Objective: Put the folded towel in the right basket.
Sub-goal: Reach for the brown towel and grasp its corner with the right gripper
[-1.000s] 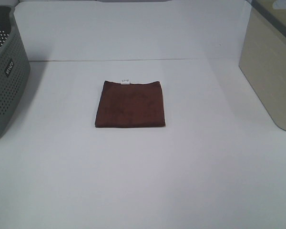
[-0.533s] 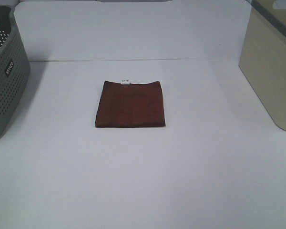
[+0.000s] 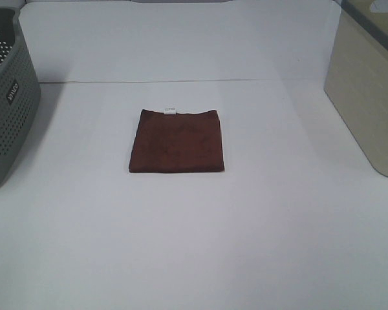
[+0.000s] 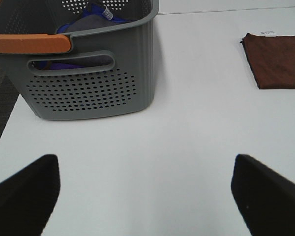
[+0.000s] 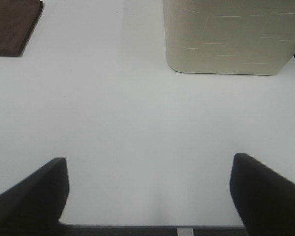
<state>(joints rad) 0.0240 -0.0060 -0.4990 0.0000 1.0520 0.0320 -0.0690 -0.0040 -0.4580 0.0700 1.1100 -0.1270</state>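
Observation:
The folded towel [image 3: 176, 141] is a dark maroon-brown square lying flat on the white table, with its small white tag on the far edge. It also shows in the left wrist view [image 4: 278, 63] and the right wrist view [image 5: 12, 24]. The right basket [image 3: 368, 81] is beige with a darker rim and stands at the table's right edge; its wall shows in the right wrist view [image 5: 231, 37]. My left gripper [image 4: 145, 196] is open and empty over bare table near the front. My right gripper [image 5: 147, 196] is open and empty near the table's front edge. Neither gripper shows in the exterior view.
A grey perforated basket [image 3: 6, 110] with a small label stands at the left; the left wrist view shows its orange handle [image 4: 29, 43] and blue and grey items inside. The table's front edge [image 5: 137, 227] is just below my right gripper.

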